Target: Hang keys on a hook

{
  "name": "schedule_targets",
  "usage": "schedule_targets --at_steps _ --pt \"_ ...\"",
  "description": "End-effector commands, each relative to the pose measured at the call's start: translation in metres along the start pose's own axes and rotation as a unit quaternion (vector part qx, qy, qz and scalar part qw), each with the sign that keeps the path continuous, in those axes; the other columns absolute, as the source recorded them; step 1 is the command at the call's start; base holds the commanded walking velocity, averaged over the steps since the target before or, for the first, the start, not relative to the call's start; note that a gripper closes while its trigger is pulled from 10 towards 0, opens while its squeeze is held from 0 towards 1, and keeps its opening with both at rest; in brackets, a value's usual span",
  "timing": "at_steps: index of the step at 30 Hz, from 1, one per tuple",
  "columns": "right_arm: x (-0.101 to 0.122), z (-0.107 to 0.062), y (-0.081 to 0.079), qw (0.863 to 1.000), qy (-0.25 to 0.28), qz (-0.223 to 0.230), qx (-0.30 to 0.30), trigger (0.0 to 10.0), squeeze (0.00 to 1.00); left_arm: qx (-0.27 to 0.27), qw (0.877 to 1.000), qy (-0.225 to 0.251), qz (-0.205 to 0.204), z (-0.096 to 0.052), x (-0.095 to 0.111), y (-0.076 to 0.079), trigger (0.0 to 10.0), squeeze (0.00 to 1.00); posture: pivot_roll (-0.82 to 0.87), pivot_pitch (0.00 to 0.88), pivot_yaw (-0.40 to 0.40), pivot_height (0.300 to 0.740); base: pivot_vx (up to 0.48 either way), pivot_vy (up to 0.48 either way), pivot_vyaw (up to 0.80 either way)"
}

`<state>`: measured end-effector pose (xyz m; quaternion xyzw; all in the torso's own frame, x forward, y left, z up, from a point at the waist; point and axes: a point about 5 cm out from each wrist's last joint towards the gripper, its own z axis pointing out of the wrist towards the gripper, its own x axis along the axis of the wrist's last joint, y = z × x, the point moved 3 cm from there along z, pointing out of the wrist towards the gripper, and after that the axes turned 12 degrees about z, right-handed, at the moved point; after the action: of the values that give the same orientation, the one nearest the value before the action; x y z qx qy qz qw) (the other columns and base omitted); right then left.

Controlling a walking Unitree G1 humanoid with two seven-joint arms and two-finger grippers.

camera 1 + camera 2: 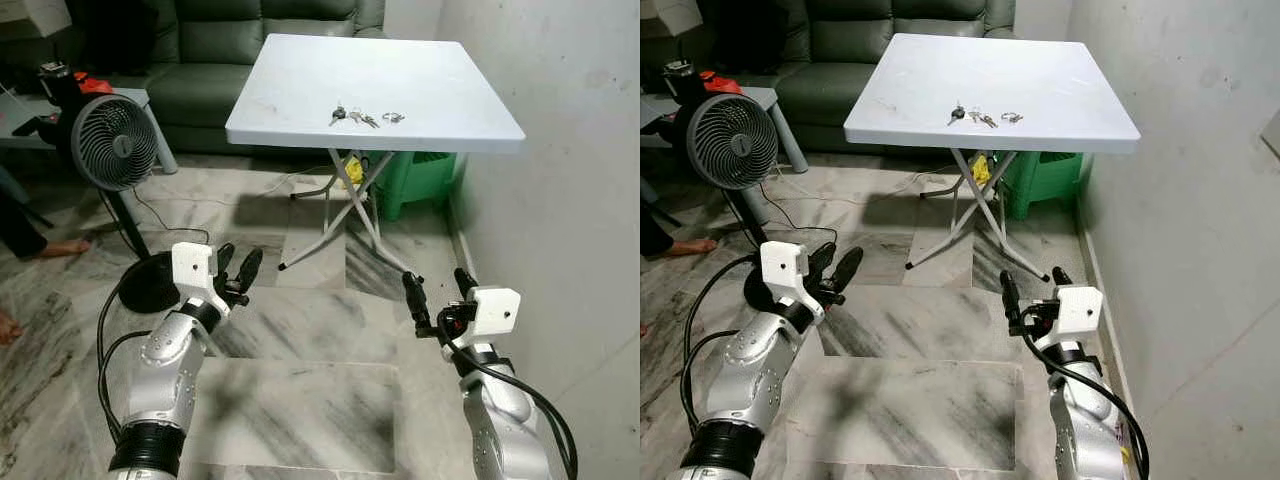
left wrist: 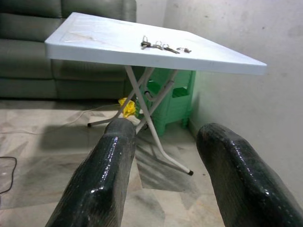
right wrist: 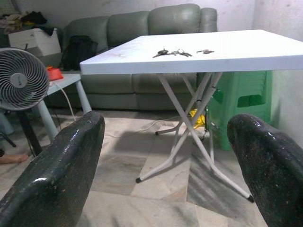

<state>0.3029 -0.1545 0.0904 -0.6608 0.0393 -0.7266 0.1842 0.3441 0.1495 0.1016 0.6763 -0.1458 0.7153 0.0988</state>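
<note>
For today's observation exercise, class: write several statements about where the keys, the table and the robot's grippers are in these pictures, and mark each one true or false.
1. The keys lie on the white table. True.
2. The right gripper holds the keys. False: it is open, low, short of the table.
3. The left gripper is open. True.
4. The fan stands on the table. False: it stands on the floor.
5. A green stool sits under the table by the wall. True.

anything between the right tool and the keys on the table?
Bare marble floor, then the white folding table's near edge. Head views show the right tool open, short of the metal keys.
</note>
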Motion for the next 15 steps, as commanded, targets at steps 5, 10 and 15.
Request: schedule_targets --at_steps 5,10,15 --pt "0.0049 0.0074 -0.0039 1.0 0.004 -0.004 0.008 10.0 0.0 -0.005 1.0 -0.003 0.005 0.0 -0.0015 -0.0015 10.0 0.0 -0.16 0.0 0.012 0.724 0.0 0.0 0.0" --pt "0.0051 0.0083 -0.0033 1.0 0.002 -0.007 0.01 10.0 0.0 -0.011 1.0 0.0 0.0 0.0026 -0.0009 0.0025 10.0 0.0 -0.16 0.0 0.009 0.724 0.0 0.0 0.0" --pt "0.0049 0.008 -0.0016 1.0 0.0 -0.012 0.011 10.0 0.0 -0.011 1.0 0.002 0.0 0.0043 -0.0009 0.0035 10.0 0.0 -0.17 0.0 0.009 0.724 0.0 0.0 0.0"
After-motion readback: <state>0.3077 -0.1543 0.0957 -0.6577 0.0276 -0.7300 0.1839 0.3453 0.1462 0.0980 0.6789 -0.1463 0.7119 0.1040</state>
